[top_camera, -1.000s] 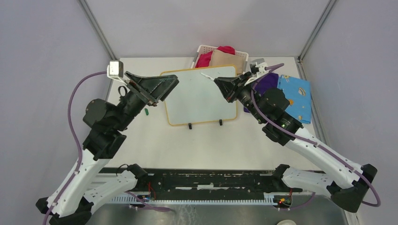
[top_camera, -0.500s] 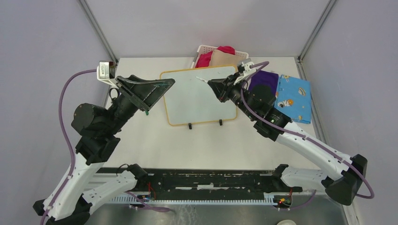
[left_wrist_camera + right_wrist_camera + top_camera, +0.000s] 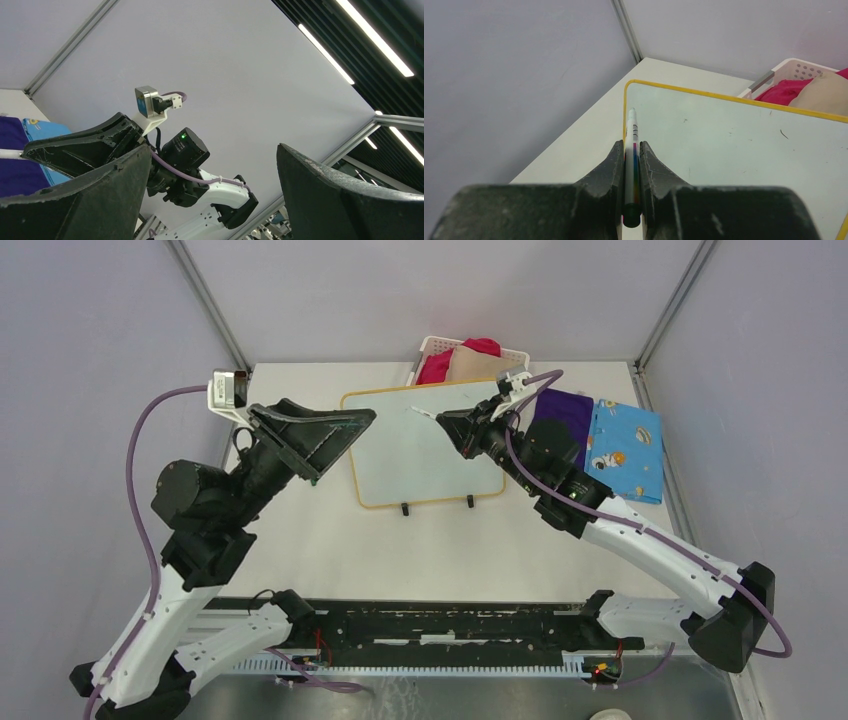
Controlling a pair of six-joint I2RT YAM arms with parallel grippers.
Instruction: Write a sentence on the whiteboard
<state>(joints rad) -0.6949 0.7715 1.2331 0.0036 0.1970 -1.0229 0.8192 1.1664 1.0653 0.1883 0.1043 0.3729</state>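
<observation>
The whiteboard [image 3: 420, 460], white with a thin yellow frame, lies on the table between both arms. No sentence is in view on its face [image 3: 734, 145], only a few tiny dark specks. My right gripper [image 3: 447, 422] hovers over the board's upper right part and is shut on a white marker [image 3: 425, 414]. In the right wrist view the marker [image 3: 632, 135] is pinched between the fingers of that gripper [image 3: 632, 150]. Its tip points toward the board's far left corner, and I cannot tell whether it touches. My left gripper [image 3: 345, 445] is raised at the board's left edge. It is wide open and empty [image 3: 212, 149].
A white slotted basket [image 3: 432, 345] with red and tan cloth stands behind the board. A purple cloth [image 3: 560, 415] and a blue patterned cloth [image 3: 625, 450] lie to the right. Grey walls close in the table on three sides.
My right gripper has carried the marker leftward over the board. The left arm rose and turned a little at first and has since barely moved. Neither grip has changed.
</observation>
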